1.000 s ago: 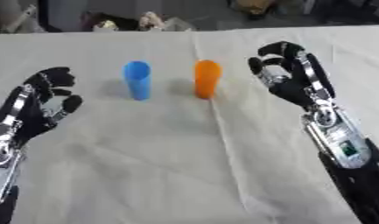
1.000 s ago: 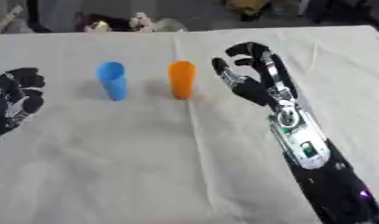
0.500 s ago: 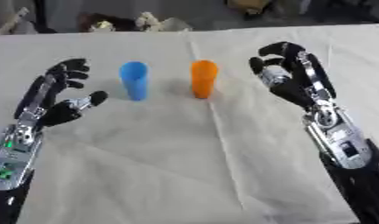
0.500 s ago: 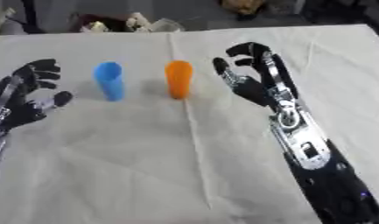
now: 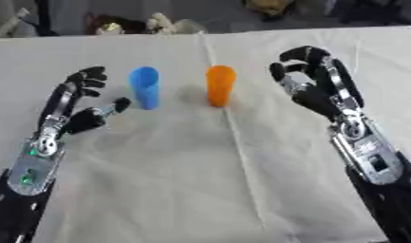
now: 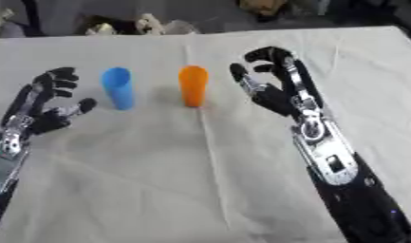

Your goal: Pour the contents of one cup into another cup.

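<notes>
A blue cup (image 5: 145, 87) and an orange cup (image 5: 220, 85) stand upright side by side on the white cloth (image 5: 200, 171), the blue one on the left. My left hand (image 5: 82, 107) hovers open just left of the blue cup, its thumb close to the cup's side but apart from it. My right hand (image 5: 312, 88) is raised open to the right of the orange cup, fingers relaxed and slightly bent, holding nothing. I cannot see what is inside the cups.
The cloth covers the whole table and has a crease running down its middle. Dark clutter and some small pale objects (image 5: 163, 23) lie beyond the table's far edge.
My left hand has come down a little and moved right and forward toward the blue cup, its fingers spreading open. The right hand has barely moved.
</notes>
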